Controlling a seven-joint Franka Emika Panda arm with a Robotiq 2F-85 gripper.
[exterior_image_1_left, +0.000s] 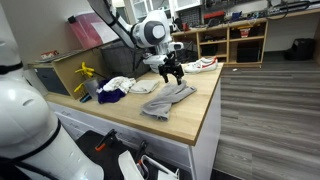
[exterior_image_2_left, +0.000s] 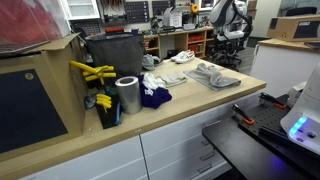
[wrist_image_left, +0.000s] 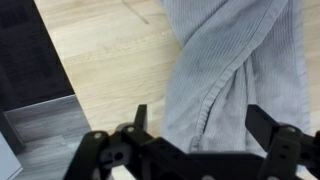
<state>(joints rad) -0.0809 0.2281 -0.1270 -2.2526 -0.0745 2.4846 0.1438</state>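
My gripper (exterior_image_1_left: 171, 73) hangs just above the far end of a grey ribbed cloth (exterior_image_1_left: 168, 99) that lies crumpled on the wooden counter (exterior_image_1_left: 205, 110). In the wrist view the two black fingers (wrist_image_left: 200, 125) are spread wide with the grey cloth (wrist_image_left: 235, 70) directly under them, and nothing sits between the fingertips. In an exterior view the gripper (exterior_image_2_left: 232, 32) hangs over the far end of the grey cloth (exterior_image_2_left: 213, 74). The fingers look clear of the fabric.
A white cloth (exterior_image_1_left: 143, 86), a dark blue cloth (exterior_image_1_left: 111, 95) and another white one (exterior_image_1_left: 203, 65) lie on the counter. A silver can (exterior_image_2_left: 127, 95), yellow tools (exterior_image_2_left: 93, 72) and a dark bin (exterior_image_2_left: 112, 52) stand near one end. The counter edge drops to grey floor (wrist_image_left: 40, 140).
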